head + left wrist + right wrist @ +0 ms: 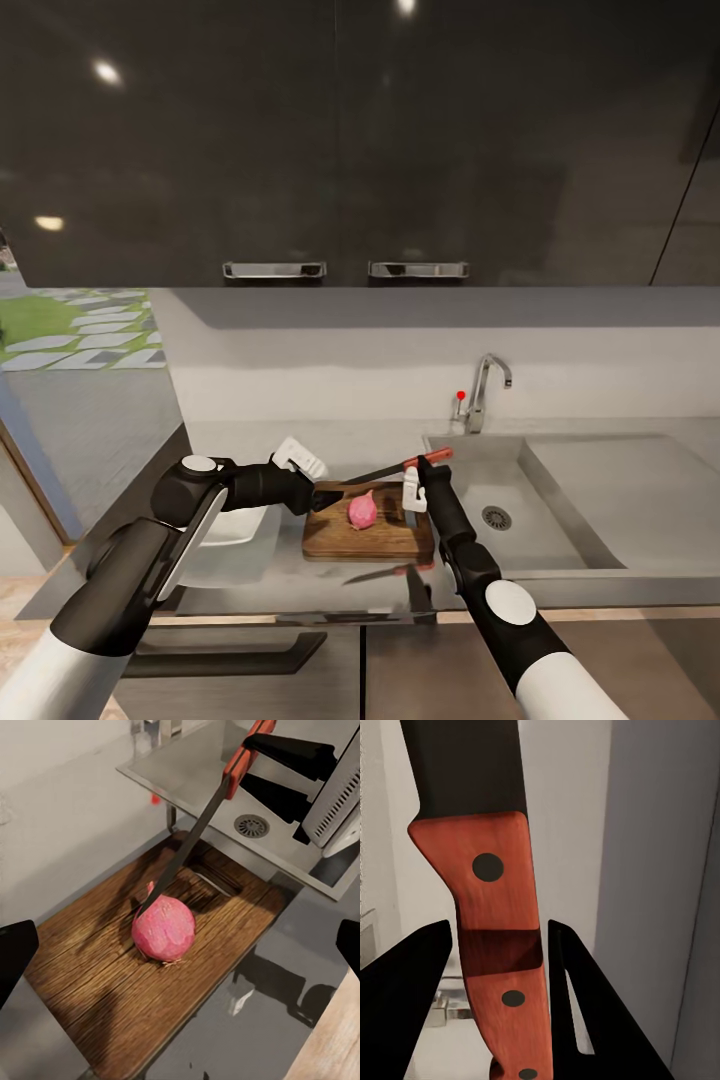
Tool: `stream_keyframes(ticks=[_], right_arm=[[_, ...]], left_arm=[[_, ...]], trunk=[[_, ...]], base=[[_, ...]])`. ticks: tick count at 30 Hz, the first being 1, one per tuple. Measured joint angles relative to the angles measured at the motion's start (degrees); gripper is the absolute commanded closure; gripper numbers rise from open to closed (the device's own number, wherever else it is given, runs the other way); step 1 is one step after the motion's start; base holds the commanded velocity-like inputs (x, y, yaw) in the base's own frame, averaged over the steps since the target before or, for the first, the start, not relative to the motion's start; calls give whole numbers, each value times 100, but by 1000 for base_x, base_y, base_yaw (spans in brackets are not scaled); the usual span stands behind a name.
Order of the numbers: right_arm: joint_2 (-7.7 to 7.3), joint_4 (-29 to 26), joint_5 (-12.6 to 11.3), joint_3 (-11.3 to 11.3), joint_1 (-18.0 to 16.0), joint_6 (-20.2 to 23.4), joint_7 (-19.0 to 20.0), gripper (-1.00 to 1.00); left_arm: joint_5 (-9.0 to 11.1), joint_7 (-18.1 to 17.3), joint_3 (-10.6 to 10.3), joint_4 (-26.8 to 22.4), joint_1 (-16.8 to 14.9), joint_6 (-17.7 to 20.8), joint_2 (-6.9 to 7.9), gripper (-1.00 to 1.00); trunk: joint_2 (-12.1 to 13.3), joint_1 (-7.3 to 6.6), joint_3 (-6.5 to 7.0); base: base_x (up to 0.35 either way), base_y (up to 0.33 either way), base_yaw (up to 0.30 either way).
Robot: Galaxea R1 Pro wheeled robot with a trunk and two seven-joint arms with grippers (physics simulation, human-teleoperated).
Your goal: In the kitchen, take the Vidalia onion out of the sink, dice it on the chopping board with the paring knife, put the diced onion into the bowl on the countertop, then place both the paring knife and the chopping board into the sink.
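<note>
The pink Vidalia onion [362,510] [163,928] rests on the dark wooden chopping board [372,538] [97,975], which lies on the grey countertop [250,575] left of the sink [470,470]. My right gripper [424,468] [499,971] is shut on the paring knife's reddish handle [495,915]. The dark blade [187,844] slants down and its tip reaches past above the onion without touching it. My left gripper [320,493] [182,949] hovers open over the board's left end, fingers wide apart. The white bowl [235,525] sits left of the board, partly hidden by my left arm.
The chrome faucet [485,390] with a red dot stands behind the basin, whose round drain [496,517] shows. A flat drainboard [640,490] stretches to the right. Dark wall cabinets [345,150] hang overhead.
</note>
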Motion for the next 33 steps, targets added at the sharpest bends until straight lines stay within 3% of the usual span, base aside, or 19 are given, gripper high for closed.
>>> stream_keyframes(ticks=[12,26,33], right_arm=[[-18,0,5,-1,-4,-2,153,100],[-118,0,135,-1,-2,5,158,100],[-119,0,445,7,-4,5,160,100]], left_arm=[[0,4,0,0,0,-4,0,-100],[1,2,0,0,0,-7,0,-100],[1,4,0,0,0,-6,0,-100]], trunk=[[-483,264,-217],[-485,265,-217],[-485,265,-217]], base=[[0,0,0],[0,0,0],[0,0,0]])
